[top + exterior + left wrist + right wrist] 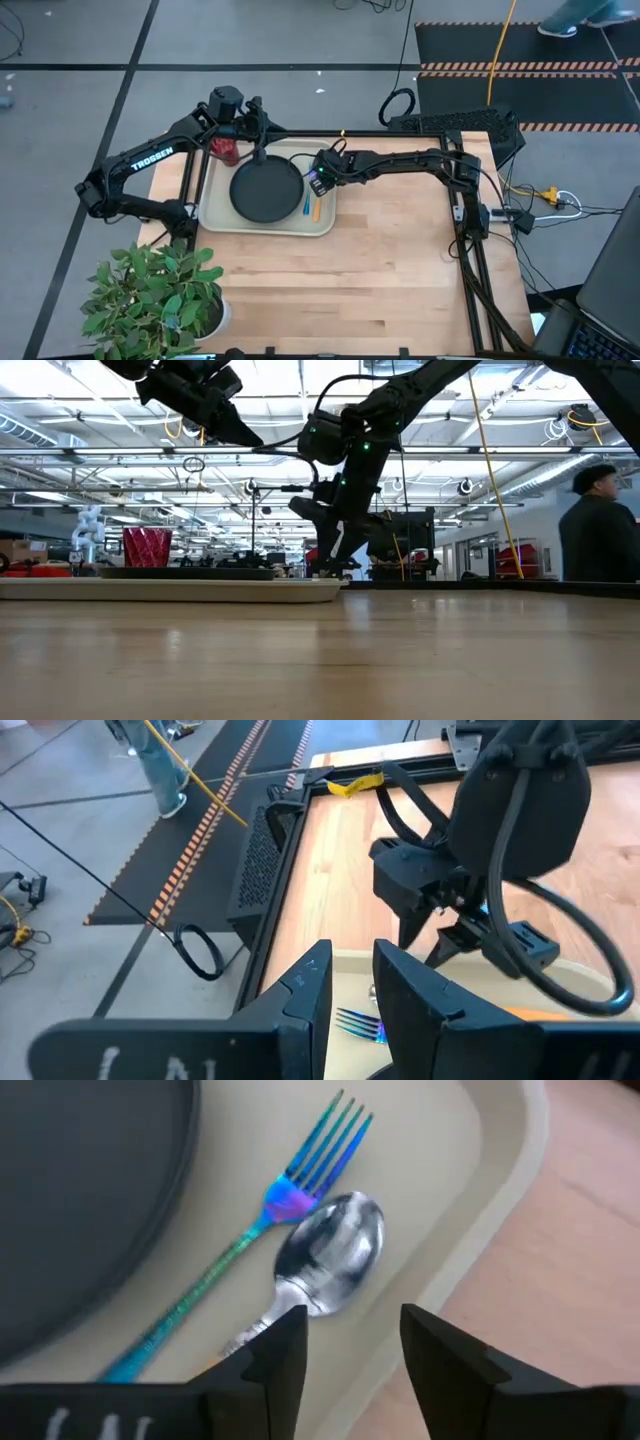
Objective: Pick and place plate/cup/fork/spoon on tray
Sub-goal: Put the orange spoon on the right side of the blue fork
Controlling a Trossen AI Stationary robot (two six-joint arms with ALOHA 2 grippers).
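From my station I can read only one marking: the white word "TROSSEN" printed along the left arm (152,158) in the high view. Pale marks on both wrist housings are too blurred to make out.

It was a large robotics lab or industrial hall: beyond the wooden counter (380,260) ran ceiling trusses with strip lights (90,430), a hazard-striped floor mat (520,65) and loose cables (545,200) lay beside it.
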